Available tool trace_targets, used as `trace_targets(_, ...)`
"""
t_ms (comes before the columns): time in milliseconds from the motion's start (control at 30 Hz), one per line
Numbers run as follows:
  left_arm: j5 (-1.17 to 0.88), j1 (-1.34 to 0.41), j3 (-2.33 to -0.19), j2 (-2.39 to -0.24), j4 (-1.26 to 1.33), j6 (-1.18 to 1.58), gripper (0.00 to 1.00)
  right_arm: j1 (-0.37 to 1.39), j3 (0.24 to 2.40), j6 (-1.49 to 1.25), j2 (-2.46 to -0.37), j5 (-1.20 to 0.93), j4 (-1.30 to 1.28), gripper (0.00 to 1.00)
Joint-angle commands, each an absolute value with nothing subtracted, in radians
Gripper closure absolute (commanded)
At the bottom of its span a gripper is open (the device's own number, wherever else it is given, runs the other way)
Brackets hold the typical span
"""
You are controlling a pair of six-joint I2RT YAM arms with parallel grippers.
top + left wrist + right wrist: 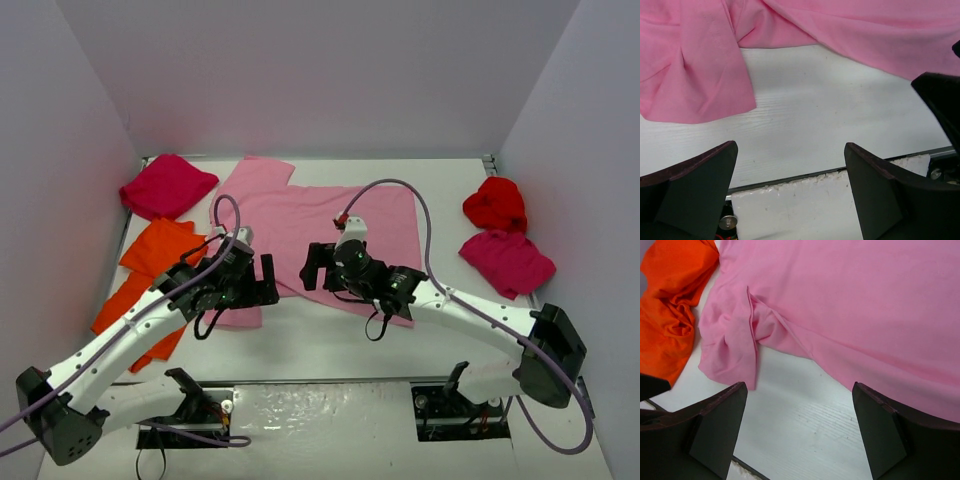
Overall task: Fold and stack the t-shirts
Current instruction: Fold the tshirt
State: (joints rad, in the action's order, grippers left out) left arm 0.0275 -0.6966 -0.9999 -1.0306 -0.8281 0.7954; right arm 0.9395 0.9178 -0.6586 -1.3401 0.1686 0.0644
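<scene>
The light pink t-shirt lies spread but wrinkled across the middle of the tabletop toward its far edge, not yet folded. The left fingers and right fingers are both spread wide and empty high above its near hem. The orange t-shirts at the left edge, a magenta t-shirt in the far left corner, and the red t-shirt and second magenta t-shirt by the right edge are all crumpled, so the task seems barely begun, with no stack made.

No legible text, label, brand or number anywhere on shirts, arms or table.
</scene>
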Motion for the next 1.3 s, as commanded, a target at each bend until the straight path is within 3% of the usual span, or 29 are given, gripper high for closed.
trace_targets(0,0.05,-0.704,-1.116,-1.076,-0.822,0.752,0.14,0.965,0.87,-0.723,-1.408,0.093,0.127,0.18)
trace_targets(400,0.344,-0.703,-1.183,-0.707,-1.007,0.814,0.14,1.075,1.085,-0.664,-1.791,-0.087,0.302,0.17)
trace_targets(900,0.296,-0.704,-1.103,-0.707,-1.006,0.83,0.14,1.067,1.236,-0.617,-1.997,-0.152,0.345,0.18)
trace_targets(1033,0.296,-0.704,-1.095,-0.71,-1.005,0.828,0.14,1.065,1.238,-0.624,-2.023,-0.167,0.355,0.29)
trace_targets(1267,0.284,-0.703,-1.078,-0.731,-0.992,0.825,0.14,1.071,1.181,-0.635,-2.025,-0.176,0.359,0.36)
